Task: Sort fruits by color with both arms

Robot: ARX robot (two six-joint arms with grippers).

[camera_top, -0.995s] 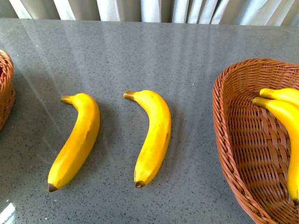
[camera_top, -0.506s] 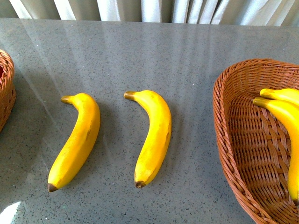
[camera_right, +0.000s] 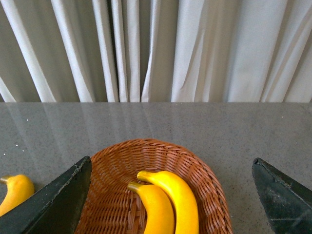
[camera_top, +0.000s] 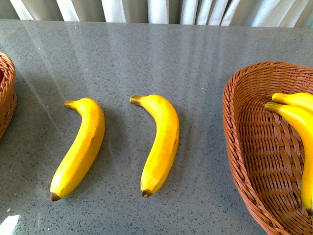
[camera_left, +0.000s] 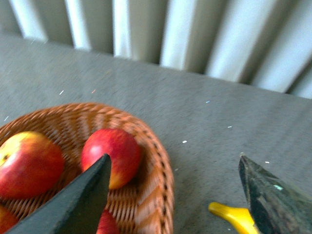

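Two yellow bananas lie side by side on the grey table, one on the left (camera_top: pixel 80 147) and one in the middle (camera_top: pixel 160 143). Two more bananas (camera_top: pixel 298 117) lie in the wicker basket (camera_top: pixel 244 147) at the right; they also show in the right wrist view (camera_right: pixel 165 200). Red apples (camera_left: pixel 112 153) (camera_left: pixel 27 163) lie in another wicker basket (camera_left: pixel 156 170) at the left, whose rim shows in the front view (camera_top: pixel 7 98). My left gripper (camera_left: pixel 173 195) is open above that basket's rim, a banana tip (camera_left: pixel 229 214) beside it. My right gripper (camera_right: pixel 170 195) is open over the banana basket (camera_right: pixel 204 185). Neither arm shows in the front view.
White curtains (camera_right: pixel 156 48) hang behind the table's far edge (camera_top: pixel 156 22). Grey tabletop (camera_top: pixel 146 58) stretches between the two baskets and behind the bananas.
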